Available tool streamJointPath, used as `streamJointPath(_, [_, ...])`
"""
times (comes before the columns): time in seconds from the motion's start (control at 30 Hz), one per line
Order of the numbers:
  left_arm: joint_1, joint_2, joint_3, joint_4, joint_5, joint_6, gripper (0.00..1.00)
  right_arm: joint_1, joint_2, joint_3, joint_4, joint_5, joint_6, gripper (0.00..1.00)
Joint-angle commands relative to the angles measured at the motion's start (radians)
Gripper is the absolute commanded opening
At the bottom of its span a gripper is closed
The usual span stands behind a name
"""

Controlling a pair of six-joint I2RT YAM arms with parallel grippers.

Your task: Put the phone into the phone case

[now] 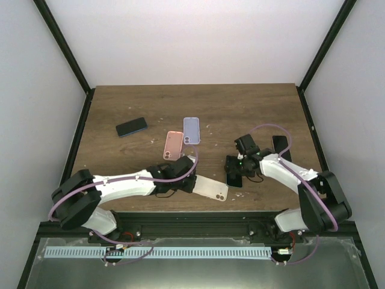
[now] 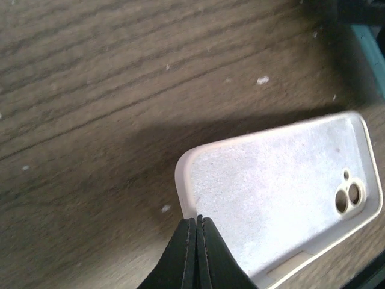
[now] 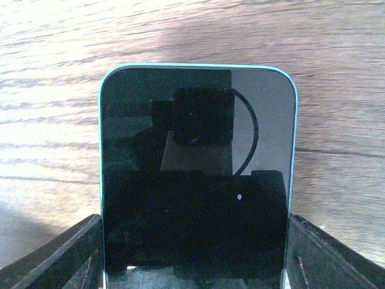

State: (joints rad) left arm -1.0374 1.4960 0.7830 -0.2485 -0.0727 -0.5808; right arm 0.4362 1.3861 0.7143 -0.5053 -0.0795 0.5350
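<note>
On counter (image 1: pixel 240 108), we list: left jaws pinching white phone case (image 2: pixel 283 174) steady; right jaws gripping teal-edged phone (image 3: pixel 198 180) for insertion.

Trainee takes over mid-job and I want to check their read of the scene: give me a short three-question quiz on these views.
1. True or false: the right gripper holds the phone by its two long edges.
2. What colour is the case at the left gripper fingertips? A black, B white, C green.
3. Fill in: the left gripper's jaws are ____.
Key: 1 true; 2 B; 3 shut.
</note>
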Motion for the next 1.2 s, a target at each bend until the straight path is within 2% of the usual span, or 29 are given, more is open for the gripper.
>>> streamJointPath(0.0, [0.023, -0.058, -0.043, -0.074, 0.079, 0.093, 0.00, 0.035, -0.051, -0.015, 0.064, -0.041, -0.016, 0.61])
streamJointPath(0.13, [0.034, -0.034, -0.035, -0.142, 0.132, 0.134, 0.00, 0.047, -0.091, -0.031, 0.100, -0.090, -0.027, 0.59])
streamJointPath(0.27, [0.049, -0.060, -0.072, -0.164, 0.101, 0.155, 0.00, 0.069, -0.131, -0.049, 0.105, -0.100, -0.044, 0.58])
streamJointPath(0.43, [0.155, -0.087, -0.077, -0.153, 0.117, 0.192, 0.00, 0.072, -0.163, -0.046, 0.093, -0.154, -0.079, 0.58])
streamJointPath(0.67, [0.277, -0.009, -0.029, -0.085, 0.138, 0.261, 0.00, 0.080, -0.230, -0.082, 0.132, -0.188, -0.071, 0.57])
streamJointPath(0.7, [0.291, -0.001, -0.020, -0.083, 0.133, 0.255, 0.03, 0.082, -0.242, -0.087, 0.139, -0.190, -0.077, 0.57])
streamJointPath(0.73, [0.304, -0.002, -0.012, -0.088, 0.130, 0.240, 0.11, 0.082, -0.247, -0.087, 0.145, -0.202, -0.087, 0.57])
streamJointPath(0.83, [0.318, -0.072, -0.021, -0.076, 0.152, 0.192, 0.41, 0.086, -0.261, -0.070, 0.164, -0.238, -0.116, 0.57])
streamJointPath(0.93, [0.323, -0.164, -0.034, -0.085, 0.164, 0.137, 0.66, 0.104, -0.278, -0.058, 0.195, -0.216, -0.137, 0.57])
streamJointPath(1.0, [0.334, -0.211, -0.034, -0.118, 0.160, 0.105, 0.78, 0.118, -0.276, -0.045, 0.209, -0.199, -0.154, 0.57])
streamJointPath(1.17, [0.427, -0.363, -0.050, -0.190, 0.217, 0.036, 0.99, 0.188, -0.224, -0.005, 0.230, -0.152, -0.231, 0.57])
